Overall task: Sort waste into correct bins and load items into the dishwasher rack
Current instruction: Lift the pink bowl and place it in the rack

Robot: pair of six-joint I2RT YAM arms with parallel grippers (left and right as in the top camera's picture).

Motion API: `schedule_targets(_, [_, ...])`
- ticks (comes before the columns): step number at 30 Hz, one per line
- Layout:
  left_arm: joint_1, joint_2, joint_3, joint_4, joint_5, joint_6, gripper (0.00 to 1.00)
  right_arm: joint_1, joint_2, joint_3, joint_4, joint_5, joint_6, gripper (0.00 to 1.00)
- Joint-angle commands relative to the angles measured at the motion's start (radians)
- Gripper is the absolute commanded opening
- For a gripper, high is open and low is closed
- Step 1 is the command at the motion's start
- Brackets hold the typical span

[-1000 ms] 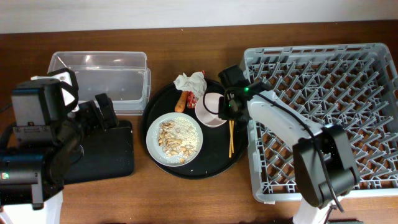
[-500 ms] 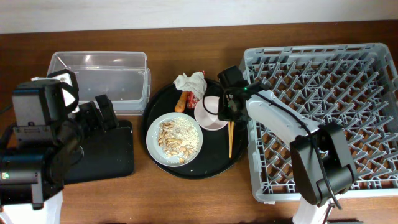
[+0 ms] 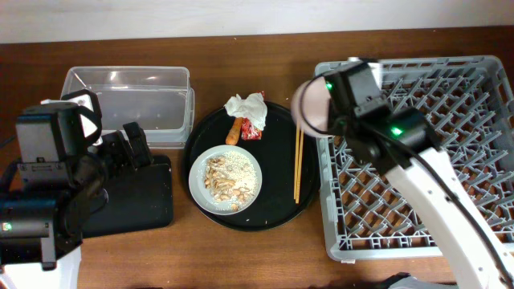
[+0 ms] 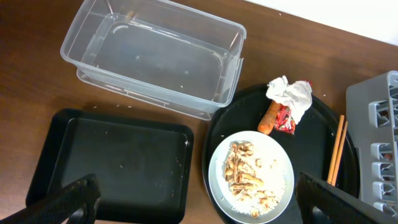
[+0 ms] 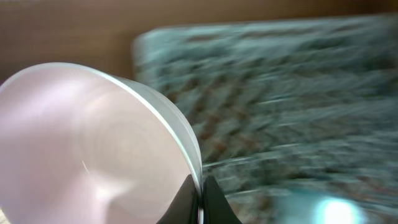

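Overhead: the right gripper is clamped on the rim of the white-pinkish bowl and holds it tilted in the air over the left-rear corner of the dishwasher rack, which fills the right side of the tabletop. The left gripper rests over the flat black tray near the left edge, its jaws apart. Left wrist: both fingers stand wide apart with nothing between them. The clear tub, plate, tissue, carrot piece, red wrapper and chopsticks lie untouched. Right wrist: the fingertips pinch the bowl wall, and the rack behind is motion-blurred. To seat the bowl well, carry it fully inside the rack wall, keep it on edge, and lower it between two peg rows before releasing. One second earlier the bowl sat on the round black tray beside the chopsticks. It is now lifted clear and moved toward the rack.
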Motion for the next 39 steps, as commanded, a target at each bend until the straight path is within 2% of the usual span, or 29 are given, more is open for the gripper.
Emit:
schedule_targets(1, [0.003,0.0,0.01,-0.001,-0.014,-0.013,0.99,0.001,-0.006,0.004,-0.016,0.508,-0.029,0.04])
schedule_targets(6, [0.003,0.0,0.01,-0.001,-0.014,-0.013,0.99,-0.039,0.049,0.003,-0.013,0.664,-0.117,0.04])
schedule_targets(11, [0.003,0.0,0.01,-0.001,-0.014,-0.013,0.99,-0.163,0.185,0.003,0.013,0.748,-0.12,0.04])
schedule_targets(17, [0.003,0.0,0.01,-0.001,-0.014,-0.013,0.99,-0.241,0.321,0.003,0.009,0.792,-0.124,0.04])
schedule_targets(33, [0.003,0.0,0.01,-0.002,-0.014,-0.013,0.99,-0.248,0.568,0.003,0.037,0.814,-0.166,0.04])
schedule_targets(39, [0.003,0.0,0.01,-0.002,-0.014,-0.013,0.99,-0.145,0.569,0.003,-0.038,0.703,-0.164,0.04])
